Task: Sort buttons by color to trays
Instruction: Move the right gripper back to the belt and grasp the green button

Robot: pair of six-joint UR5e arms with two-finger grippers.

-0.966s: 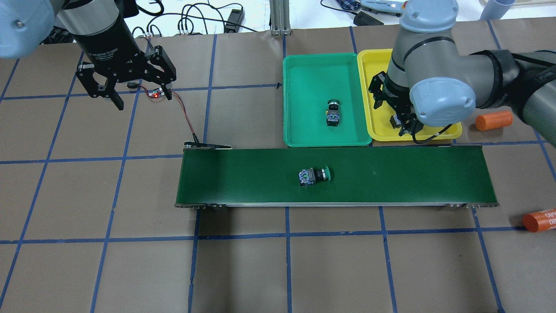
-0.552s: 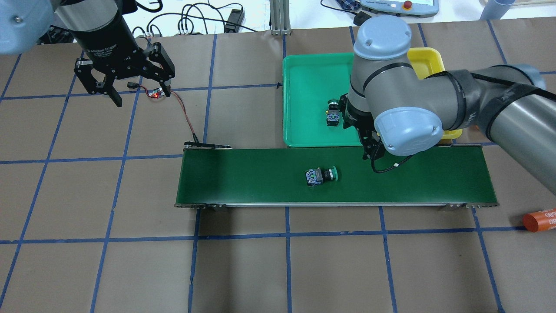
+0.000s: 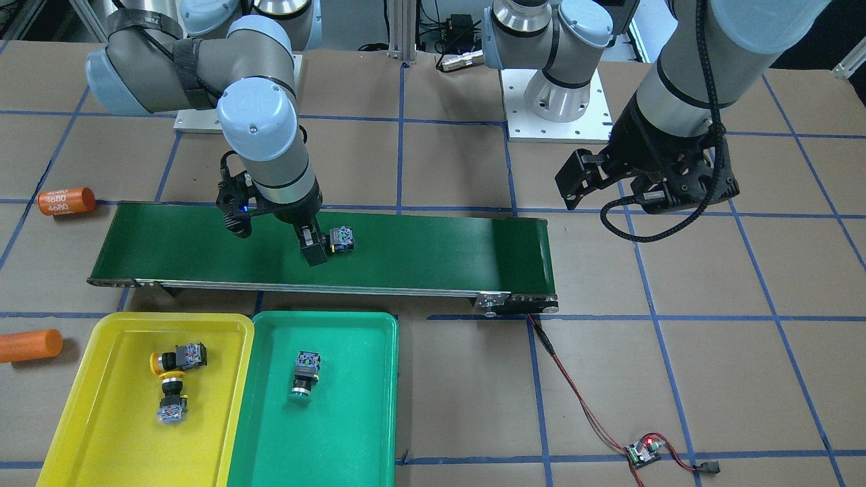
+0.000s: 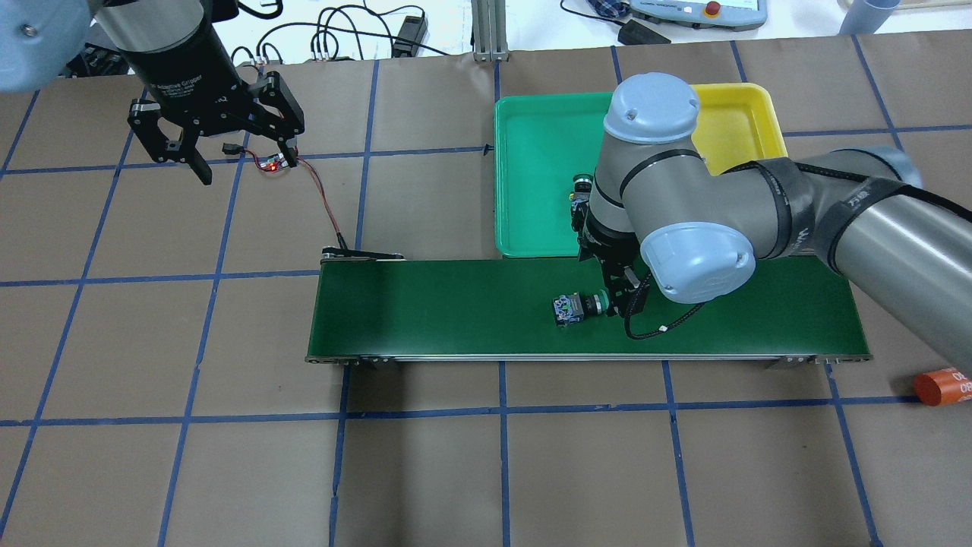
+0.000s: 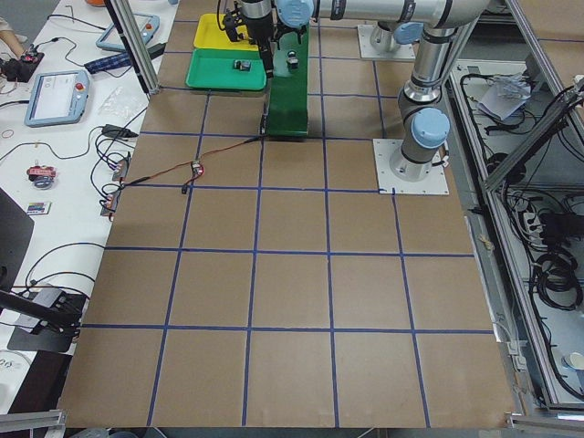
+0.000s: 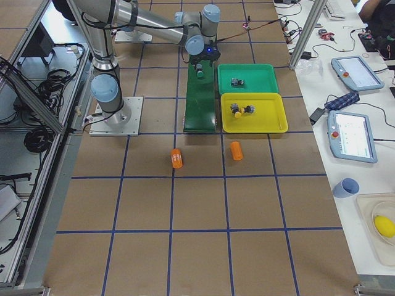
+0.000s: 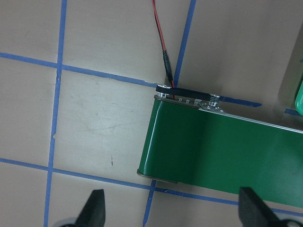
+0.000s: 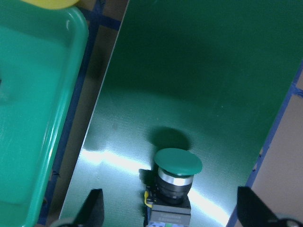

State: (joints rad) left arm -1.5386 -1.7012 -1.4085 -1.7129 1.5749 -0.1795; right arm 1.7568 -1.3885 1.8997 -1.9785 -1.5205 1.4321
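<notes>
Jaws of the right gripper [image 8: 173,210] stand wide open and hold nothing. They hang low over a long dark-green conveyor belt [image 4: 425,311], right above a small green-capped push-button [image 8: 176,183] with a black barrel and a grey-blue contact block. In the right wrist view this push-button lies on its side between the two fingers. Its length runs across the line joining them, so closing would probably catch the barrel from both sides. No finger appears to touch it yet. The step in hand looks like the final drop onto the only piece not yet in a tray.

Just beyond the belt from these jaws, two trays sit side by side on the brown paper-covered counter [image 4: 228,471]. A shallow green plastic tray [image 3: 338,433] is the nearer one and holds a second green-capped button [image 3: 304,375], so the carry should be short. A shallow yellow plastic tray [image 3: 95,439] beside it holds two yellow-capped buttons [image 3: 177,358] lying close together.

Jaws of the left gripper [image 7: 173,213] are also spread wide and empty. They hover well apart from the work, past the belt's other end, likely kept clear of the right arm.
</notes>
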